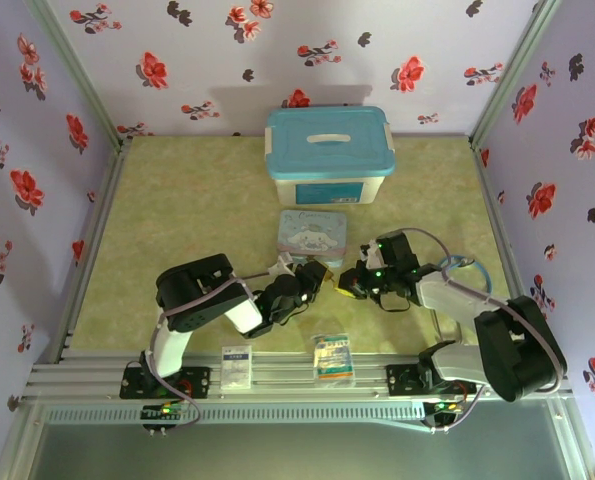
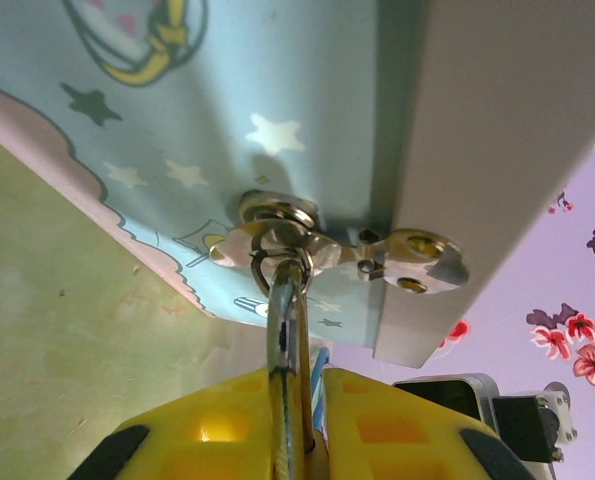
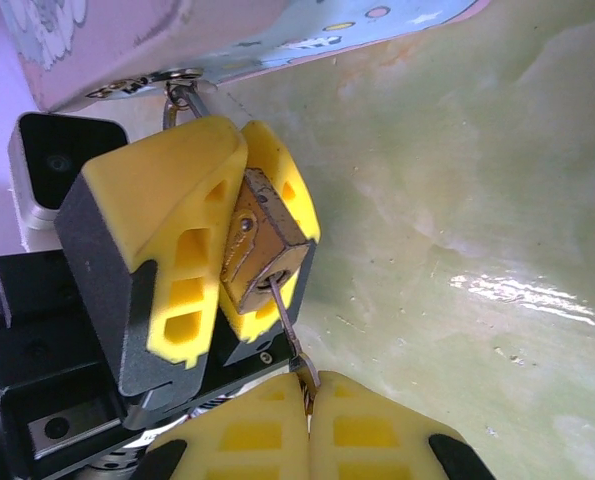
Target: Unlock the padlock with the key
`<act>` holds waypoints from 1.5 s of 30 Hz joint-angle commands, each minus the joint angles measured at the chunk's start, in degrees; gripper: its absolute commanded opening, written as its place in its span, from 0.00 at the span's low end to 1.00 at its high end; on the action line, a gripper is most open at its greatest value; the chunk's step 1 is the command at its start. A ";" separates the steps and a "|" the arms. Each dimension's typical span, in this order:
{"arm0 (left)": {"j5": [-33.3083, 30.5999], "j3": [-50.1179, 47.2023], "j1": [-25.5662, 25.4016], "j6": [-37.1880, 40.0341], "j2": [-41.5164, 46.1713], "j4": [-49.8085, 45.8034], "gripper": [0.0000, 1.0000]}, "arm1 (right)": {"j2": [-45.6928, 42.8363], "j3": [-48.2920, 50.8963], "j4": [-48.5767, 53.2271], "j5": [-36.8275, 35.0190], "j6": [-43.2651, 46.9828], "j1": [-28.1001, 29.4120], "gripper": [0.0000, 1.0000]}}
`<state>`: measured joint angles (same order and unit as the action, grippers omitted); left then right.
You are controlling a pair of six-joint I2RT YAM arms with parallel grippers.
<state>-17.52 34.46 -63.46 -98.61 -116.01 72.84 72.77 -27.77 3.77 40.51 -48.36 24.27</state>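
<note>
From the top camera I see both arms folded low and reaching in toward the middle of the desk (image 1: 177, 220), meeting just on the near side of the tin (image 1: 312, 232). The left arm bends up from its base at the near left and stretches rightward, so the left hand (image 1: 315, 280) ends below the tin's near edge. The right arm curls round from the near right, and its right hand (image 1: 353, 284) points left, almost tip to tip with the other. On the right wrist camera the left hand's yellow fingers (image 3: 182, 230) are clamped on the brass padlock (image 3: 262, 245). It sits tilted between them, keyhole end turned toward my right hand. The right hand is pinched tight on the key (image 3: 285, 315), whose thin shaft runs from between the pads into the padlock's bottom. On the left wrist camera the shackle (image 2: 287, 320) rises from between the left hand's fingers and passes through the ring of the hasp (image 2: 277, 245) on the tin, so the padlock is held right at the tin's near side. Farther back stands a blue-lidded box (image 1: 329, 155). One packet (image 1: 237, 364) and another (image 1: 332, 357) lie at the desk's near edge.
</note>
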 commanded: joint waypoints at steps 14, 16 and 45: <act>3.84 1.65 -1.13 1.06 0.34 2.57 0.00 | 2.73 -0.27 -10.56 0.30 0.96 -3.09 0.00; 3.47 2.19 -1.39 2.36 0.27 2.40 0.00 | 1.80 -0.27 -10.62 -0.16 0.45 -2.88 0.00; 3.46 3.39 -1.57 -0.05 -0.99 2.57 0.00 | -7.99 9.07 -19.83 -16.60 -0.92 4.02 0.00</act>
<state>-18.31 36.29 -63.35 -98.63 -117.05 71.90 65.69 -18.90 -10.15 26.35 -49.50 27.70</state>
